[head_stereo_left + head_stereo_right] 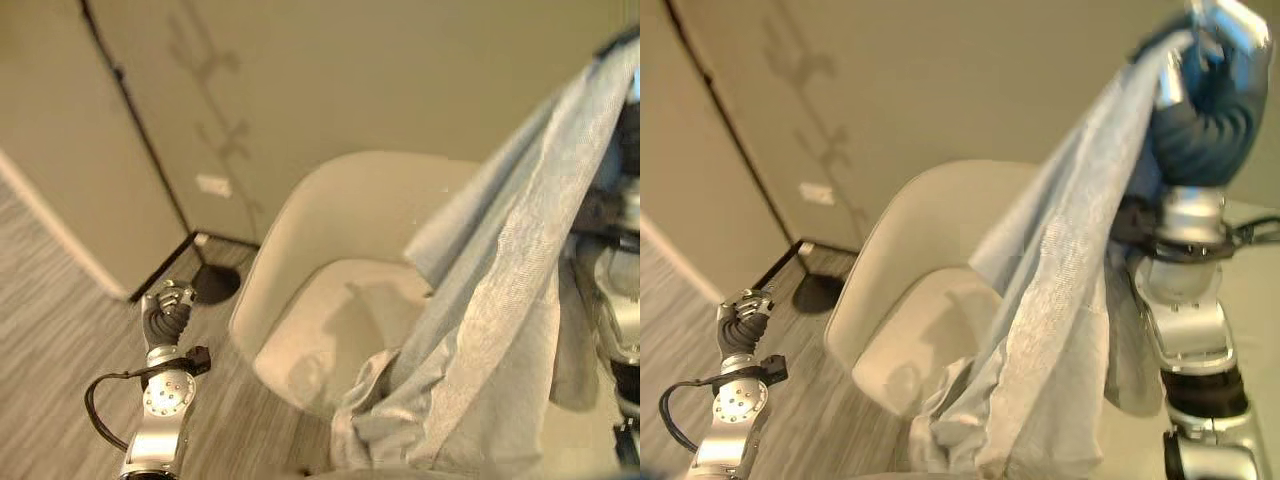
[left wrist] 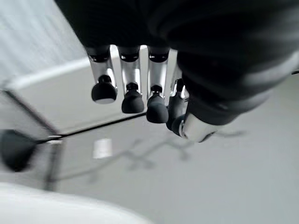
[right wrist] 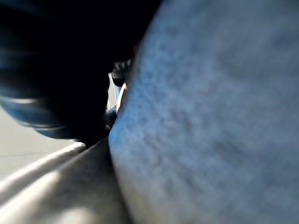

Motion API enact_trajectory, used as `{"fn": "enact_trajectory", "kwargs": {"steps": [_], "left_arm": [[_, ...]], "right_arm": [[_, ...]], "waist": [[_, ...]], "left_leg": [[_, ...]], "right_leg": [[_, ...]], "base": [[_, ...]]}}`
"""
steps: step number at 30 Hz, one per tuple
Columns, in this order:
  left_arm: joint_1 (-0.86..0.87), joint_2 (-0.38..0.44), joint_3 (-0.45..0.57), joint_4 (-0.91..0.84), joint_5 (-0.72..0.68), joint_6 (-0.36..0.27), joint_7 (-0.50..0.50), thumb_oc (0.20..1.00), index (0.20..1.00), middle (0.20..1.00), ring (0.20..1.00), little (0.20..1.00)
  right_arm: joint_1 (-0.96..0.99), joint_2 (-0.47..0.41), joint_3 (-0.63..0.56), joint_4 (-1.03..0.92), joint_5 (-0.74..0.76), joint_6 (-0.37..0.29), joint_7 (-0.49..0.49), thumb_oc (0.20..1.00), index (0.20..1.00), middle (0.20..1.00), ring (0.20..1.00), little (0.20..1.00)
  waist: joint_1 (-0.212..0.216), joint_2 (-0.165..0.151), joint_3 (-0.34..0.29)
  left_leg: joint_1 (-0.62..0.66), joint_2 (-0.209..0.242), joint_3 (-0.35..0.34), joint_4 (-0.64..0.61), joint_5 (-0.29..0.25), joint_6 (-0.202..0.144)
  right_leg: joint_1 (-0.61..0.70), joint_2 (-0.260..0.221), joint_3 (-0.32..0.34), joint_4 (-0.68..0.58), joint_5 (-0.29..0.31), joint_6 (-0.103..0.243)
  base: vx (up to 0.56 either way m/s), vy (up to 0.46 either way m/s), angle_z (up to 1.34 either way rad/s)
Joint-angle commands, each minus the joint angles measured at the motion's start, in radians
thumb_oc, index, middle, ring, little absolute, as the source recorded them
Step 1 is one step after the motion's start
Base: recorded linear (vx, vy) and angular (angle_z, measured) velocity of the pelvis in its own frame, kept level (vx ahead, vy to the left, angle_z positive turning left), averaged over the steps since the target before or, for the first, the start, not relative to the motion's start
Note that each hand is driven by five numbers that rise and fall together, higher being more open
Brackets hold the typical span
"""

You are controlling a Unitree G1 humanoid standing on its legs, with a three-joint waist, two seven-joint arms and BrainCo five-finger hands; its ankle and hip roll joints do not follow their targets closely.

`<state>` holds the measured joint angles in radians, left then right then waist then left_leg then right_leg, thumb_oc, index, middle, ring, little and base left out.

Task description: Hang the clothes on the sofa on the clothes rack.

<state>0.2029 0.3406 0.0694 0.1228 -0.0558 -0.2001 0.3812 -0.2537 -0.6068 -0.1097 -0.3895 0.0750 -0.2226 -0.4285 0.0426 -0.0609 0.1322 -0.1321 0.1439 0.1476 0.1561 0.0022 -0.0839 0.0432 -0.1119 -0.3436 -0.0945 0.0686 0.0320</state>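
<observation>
I see the light blue garment [image 1: 1060, 300] hanging long, slanting from my raised right hand [image 1: 1200, 110], which is clenched on its top end, down to its crumpled lower part in front of the cream sofa [image 1: 940, 250]. My left hand [image 1: 165, 305] hangs low, fingers relaxed, holding nothing.

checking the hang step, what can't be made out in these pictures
- Clothes rack: cannot be told; a dark round base stands by the wall, its upper part hidden.
- Right hand: raised with the grey-blue garment; fingers buried in cloth in the right wrist view.
- Garment's lower end: cut off by the bottom edge over the sofa.
</observation>
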Motion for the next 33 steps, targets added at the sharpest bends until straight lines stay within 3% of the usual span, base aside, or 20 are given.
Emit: {"fn": "enact_trajectory", "kwargs": {"steps": [1, 5, 6, 7, 8, 9, 10, 12, 13, 14, 15, 16, 17, 18, 19, 21, 24, 33], "left_arm": [[-0.068, 0.024, -0.031, -0.078, 0.054, -0.076, -0.002, 0.200, 0.200, 0.200, 0.200, 0.200], [-0.156, 0.008, -0.106, -0.072, 0.050, -0.070, 0.036, 0.200, 0.200, 0.200, 0.200, 0.200], [-0.184, 0.004, -0.136, -0.086, 0.045, -0.071, 0.038, 0.200, 0.200, 0.200, 0.200, 0.200], [-0.199, 0.003, -0.167, -0.093, 0.053, -0.063, 0.024, 0.200, 0.200, 0.200, 0.200, 0.200], [-0.203, 0.001, -0.198, -0.108, 0.064, -0.062, 0.007, 0.200, 0.200, 0.200, 0.200, 0.200], [-0.269, 0.014, -0.281, -0.079, 0.091, -0.088, 0.027, 0.200, 0.200, 0.200, 0.200, 0.200], [-0.294, 0.034, -0.308, -0.073, 0.104, -0.085, 0.022, 0.200, 0.200, 0.200, 0.200, 0.200], [-0.349, 0.094, -0.330, -0.078, 0.150, -0.079, 0.041, 0.200, 0.200, 0.200, 0.200, 0.200], [-0.352, 0.096, -0.329, -0.078, 0.150, -0.078, 0.043, 0.200, 0.200, 0.200, 0.200, 0.200], [-0.366, 0.146, -0.305, -0.102, 0.167, -0.077, 0.054, 0.200, 0.200, 0.200, 0.200, 0.200], [-0.370, 0.167, -0.293, -0.107, 0.180, -0.074, 0.056, 0.200, 0.200, 0.200, 0.200, 0.200], [-0.370, 0.190, -0.293, -0.082, 0.196, -0.067, 0.047, 0.200, 0.200, 0.200, 0.200, 0.200], [-0.377, 0.193, -0.300, -0.056, 0.190, -0.059, 0.040, 0.200, 0.200, 0.200, 0.200, 0.200], [-0.385, 0.146, -0.322, 0.061, 0.142, -0.050, 0.000, 1.000, 1.000, 1.000, 1.000, 1.000], [-0.403, 0.093, -0.393, 0.124, 0.120, -0.056, -0.037, 1.000, 1.000, 1.000, 1.000, 1.000], [-0.407, 0.087, -0.390, 0.130, 0.120, -0.058, -0.037, 1.000, 1.000, 1.000, 1.000, 1.000], [-0.451, 0.053, -0.472, 0.222, 0.144, -0.040, -0.074, 1.000, 1.000, 1.000, 1.000, 1.000], [-0.669, -0.042, -0.646, 0.494, 0.169, -0.004, -0.079, 1.000, 1.000, 1.000, 1.000, 1.000]], "right_arm": [[-0.086, -0.020, -0.008, -0.019, -0.050, -0.016, -0.007, 0.200, 0.200, 0.200, 0.200, 0.200], [0.016, -0.003, -0.034, -0.062, -0.083, 0.003, -0.019, 0.200, 0.200, 0.200, 0.200, 0.200], [0.032, -0.005, -0.033, -0.072, -0.083, -0.002, -0.025, 0.200, 0.200, 0.200, 0.200, 0.200], [0.052, -0.006, -0.041, -0.081, -0.090, 0.009, -0.021, 0.200, 0.200, 0.200, 0.200, 0.200], [0.072, 0.001, -0.049, -0.096, -0.102, 0.012, -0.012, 0.200, 0.200, 0.200, 0.200, 0.200], [0.099, 0.048, -0.063, -0.116, -0.148, 0.027, -0.021, 0.200, 0.200, 0.200, 0.200, 0.200], [0.091, 0.056, -0.055, -0.119, -0.170, 0.029, -0.035, 0.200, 0.200, 0.200, 0.200, 0.200], [0.040, 0.082, -0.037, -0.112, -0.197, 0.044, -0.063, 0.200, 0.200, 0.200, 0.200, 0.200], [0.035, 0.083, -0.036, -0.110, -0.198, 0.044, -0.064, 0.200, 0.200, 0.200, 0.200, 0.200], [-0.039, 0.081, -0.020, -0.089, -0.217, 0.063, -0.112, 0.200, 0.200, 0.200, 0.200, 0.200], [-0.071, 0.075, -0.019, -0.083, -0.213, 0.068, -0.128, 0.200, 0.200, 0.200, 0.200, 0.200], [-0.133, 0.043, -0.039, -0.082, -0.216, 0.058, -0.157, 0.200, 0.200, 0.200, 0.200, 0.200], [-0.170, 0.017, -0.044, -0.080, -0.221, 0.059, -0.165, 0.200, 0.200, 0.200, 0.200, 0.200], [-0.381, -0.093, -0.047, -0.036, -0.228, 0.057, -0.239, 0.200, 0.200, 0.200, 0.200, 0.200], [-0.567, -0.148, 0.036, -0.005, -0.214, 0.072, -0.273, 0.200, 0.200, 0.200, 0.200, 0.200], [-0.584, -0.153, 0.050, 0.007, -0.213, 0.071, -0.276, 0.200, 0.200, 0.200, 0.200, 0.200], [-0.748, -0.156, 0.158, 0.056, -0.147, 0.062, -0.259, 0.200, 0.200, 0.200, 0.200, 0.200], [-1.041, -0.169, 0.390, 0.197, 0.042, 0.013, -0.172, 0.200, 0.200, 0.200, 0.200, 0.200]], "waist": [[0.003, -0.002, -0.015], [-0.017, 0.002, -0.005], [-0.018, 0.005, -0.001], [-0.025, 0.013, -0.009], [-0.026, 0.019, -0.017], [-0.033, -0.008, -0.013], [-0.038, -0.015, -0.014], [-0.037, -0.016, -0.012], [-0.038, -0.022, -0.012], [-0.038, -0.018, -0.021], [-0.043, -0.020, -0.024], [-0.050, -0.022, -0.030], [-0.052, -0.020, -0.033], [-0.077, -0.044, -0.019], [-0.082, -0.064, -0.046], [-0.087, -0.058, -0.042], [-0.098, -0.065, -0.087], [-0.138, -0.081, -0.137]], "left_leg": [[0.048, 0.199, -0.012, -0.129, 0.138, -0.071], [0.035, 0.344, 0.003, -0.208, 0.255, -0.126], [0.008, 0.369, 0.007, -0.206, 0.266, -0.139], [-0.001, 0.377, 0.008, -0.185, 0.233, -0.147], [-0.020, 0.373, 0.002, -0.149, 0.189, -0.158], [-0.169, 0.284, -0.051, 0.082, 0.069, -0.155], [-0.185, 0.264, -0.045, 0.115, 0.027, -0.143], [-0.180, 0.232, 0.015, 0.117, -0.003, -0.090], [-0.182, 0.226, 0.019, 0.114, 0.002, -0.085], [-0.149, 0.197, 0.076, 0.054, 0.007, -0.040], [-0.129, 0.171, 0.091, 0.016, 0.013, -0.019], [-0.084, 0.113, 0.122, -0.043, 0.013, 0.019], [-0.058, 0.081, 0.125, -0.066, 0.008, 0.036], [0.089, -0.067, 0.117, -0.151, -0.019, 0.063], [0.147, -0.143, 0.112, -0.186, -0.043, 0.089], [0.151, -0.144, 0.111, -0.189, -0.042, 0.090], [0.198, -0.164, 0.103, -0.194, -0.059, 0.093], [0.248, -0.151, 0.116, -0.236, -0.059, 0.087]], "right_leg": [[0.101, -0.118, 0.037, 0.011, -0.072, 0.131], [0.099, -0.183, 0.024, 0.021, -0.081, 0.174], [0.111, -0.213, 0.021, 0.019, -0.077, 0.188], [0.115, -0.240, 0.014, 0.018, -0.067, 0.200], [0.130, -0.269, 0.012, 0.013, -0.058, 0.209], [0.139, -0.351, 0.009, 0.011, 0.055, 0.225], [0.131, -0.374, 0.012, 0.024, 0.117, 0.228], [0.055, -0.426, -0.034, 0.096, 0.240, 0.212], [0.047, -0.433, -0.030, 0.098, 0.245, 0.213], [-0.007, -0.402, -0.065, 0.179, 0.202, 0.179], [-0.034, -0.366, -0.047, 0.225, 0.165, 0.161], [-0.080, -0.266, -0.003, 0.299, 0.054, 0.119], [-0.104, -0.204, 0.015, 0.330, -0.013, 0.097], [-0.184, 0.063, 0.176, 0.286, -0.130, 0.061], [-0.157, 0.126, 0.229, 0.174, -0.077, 0.038], [-0.148, 0.126, 0.227, 0.163, -0.074, 0.038], [-0.077, 0.131, 0.225, 0.107, -0.066, 0.032], [-0.021, 0.137, 0.229, 0.056, -0.061, 0.040]], "base": [[0.04, 0.475, 0.38], [0.13, 0.489, 0.10], [0.27, 0.634, 0.15], [0.31, 0.634, 0.18], [0.35, 0.764, 0.13], [0.31, 0.704, 0.19], [0.24, 0.684, 0.40], [0.08, 0.439, 0.21], [0.01, 0.552, -0.44], [0.02, 0.510, -0.50], [0.09, 0.866, -0.49], [0.11, 0.653, -0.83], [0.37, 0.952, -0.79], [0.53, 0.768, -0.88], [0.49, 0.626, -0.30], [0.14, 0.110, 0.84], [0.19, 0.054, 1.12], [0.11, 0.023, 0.00]]}}
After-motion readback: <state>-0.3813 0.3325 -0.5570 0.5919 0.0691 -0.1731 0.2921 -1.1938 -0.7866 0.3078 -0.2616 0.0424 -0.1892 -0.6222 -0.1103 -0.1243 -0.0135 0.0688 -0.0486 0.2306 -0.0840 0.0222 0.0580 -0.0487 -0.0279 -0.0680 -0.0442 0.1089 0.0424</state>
